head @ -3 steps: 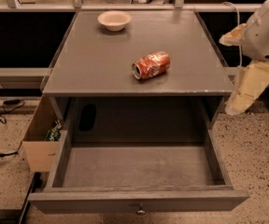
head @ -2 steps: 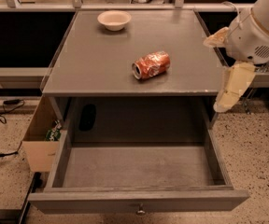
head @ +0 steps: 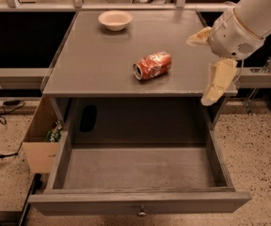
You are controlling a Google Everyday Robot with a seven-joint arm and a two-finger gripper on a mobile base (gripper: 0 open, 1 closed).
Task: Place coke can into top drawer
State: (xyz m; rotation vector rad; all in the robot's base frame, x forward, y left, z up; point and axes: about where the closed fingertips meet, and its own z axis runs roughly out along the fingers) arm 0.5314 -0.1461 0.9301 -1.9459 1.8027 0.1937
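No legible text (coke can (head: 153, 65) print unreadable); claw (head: 197, 70) at tabletop (head: 102, 55) right edge.

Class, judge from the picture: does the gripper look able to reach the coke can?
Probably yes: the gripper hovers open by the cabinet top's right edge, with bare surface between it and the coke can.

Noted gripper (head: 197, 72) at right edge of cabinet top (head: 102, 60), its arm (head: 262, 8) cut off at upper right corner. Cannot read print on can (head: 152, 65). Cannot identify dark shape (head: 88, 118) behind drawer (head: 140, 202), nor box (head: 40, 154) contents.
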